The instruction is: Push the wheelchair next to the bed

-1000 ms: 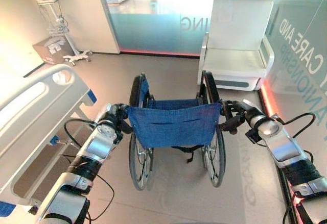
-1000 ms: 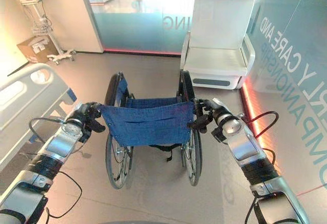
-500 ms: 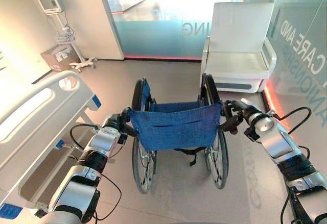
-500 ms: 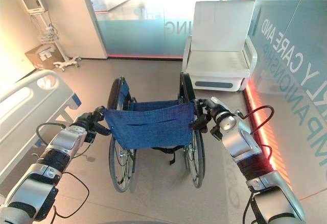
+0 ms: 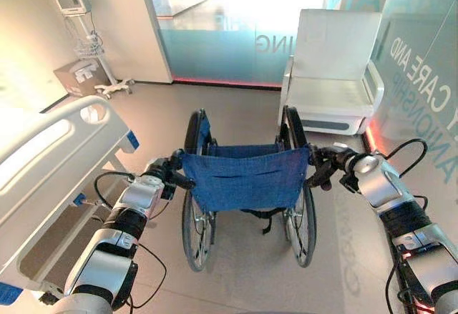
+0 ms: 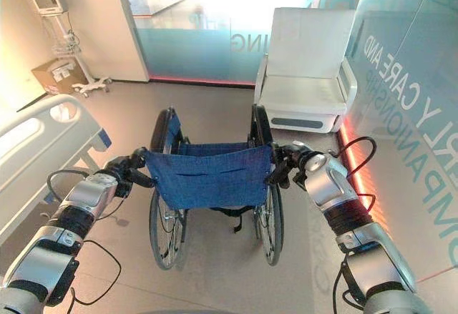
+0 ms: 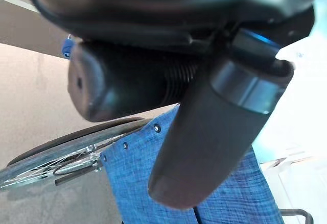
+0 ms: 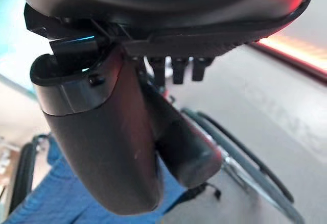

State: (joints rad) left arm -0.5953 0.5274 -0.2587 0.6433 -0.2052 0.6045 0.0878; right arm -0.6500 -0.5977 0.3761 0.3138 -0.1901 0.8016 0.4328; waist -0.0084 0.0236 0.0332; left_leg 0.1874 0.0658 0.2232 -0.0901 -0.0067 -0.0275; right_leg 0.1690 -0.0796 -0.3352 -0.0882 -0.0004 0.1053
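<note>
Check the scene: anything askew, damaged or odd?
Nothing stands out. The wheelchair stands upright on the floor, blue backrest intact, with the left hand and right hand on its push handles. The bed sits to the robot's left.

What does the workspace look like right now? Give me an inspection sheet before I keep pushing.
Surface: smooth grey floor, nothing seen on it in the chair's path.
Job's things: wheelchair upright, blue backrest facing the robot; bed to the left, a gap between them.
Clutter: cardboard box by the far wall.
Hands: left hand open on the left push handle; right hand open on the right push handle.
Cables: black ones looping along both of the robot's arms.
Surroundings: white armchair ahead right, monitor stand far left, glass partition behind.
</note>
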